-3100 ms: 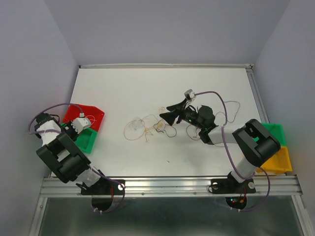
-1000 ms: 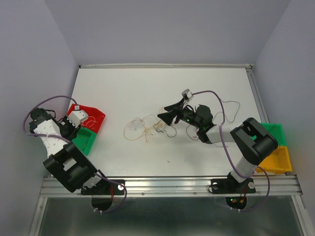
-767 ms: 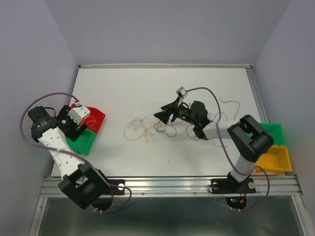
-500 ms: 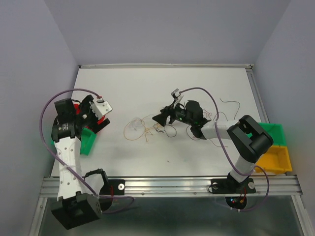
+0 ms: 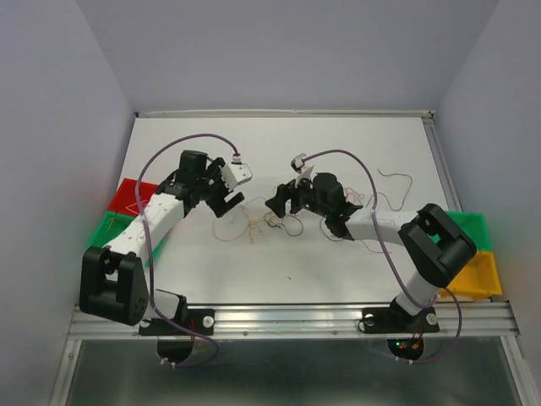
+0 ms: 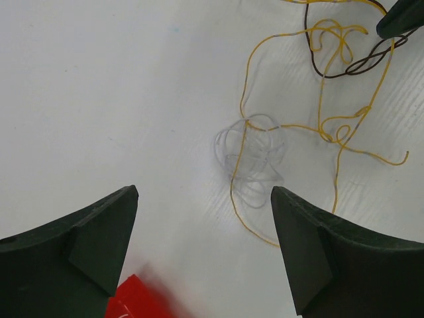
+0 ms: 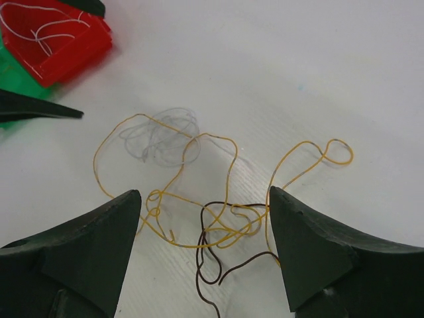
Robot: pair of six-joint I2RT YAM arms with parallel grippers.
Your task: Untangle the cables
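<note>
The cables (image 5: pixel 254 222) lie tangled on the white table: looping yellow wire (image 7: pixel 199 192), a dark brown wire (image 7: pixel 212 262) crossing it, and a pale grey coil (image 7: pixel 162 136) at the left end. My left gripper (image 5: pixel 226 203) hovers open just left of the tangle, with the grey coil (image 6: pixel 255 156) and yellow loops (image 6: pixel 318 126) ahead of its empty fingers (image 6: pixel 99 232). My right gripper (image 5: pixel 277 203) stands open at the tangle's right side; in its wrist view the knot of yellow and brown wire lies between and below its jaws (image 7: pixel 204 193), untouched.
A red bin (image 5: pixel 127 196) with thin pale wires in it and a green bin (image 5: pixel 106 233) sit at the left table edge. Green (image 5: pixel 473 227) and yellow (image 5: pixel 473 275) bins hang off the right edge. A loose dark wire (image 5: pixel 393 178) lies at the right.
My left arm has swung from the red bin across to the tangle, and its gripper has opened. The right gripper has edged slightly left, still open.
</note>
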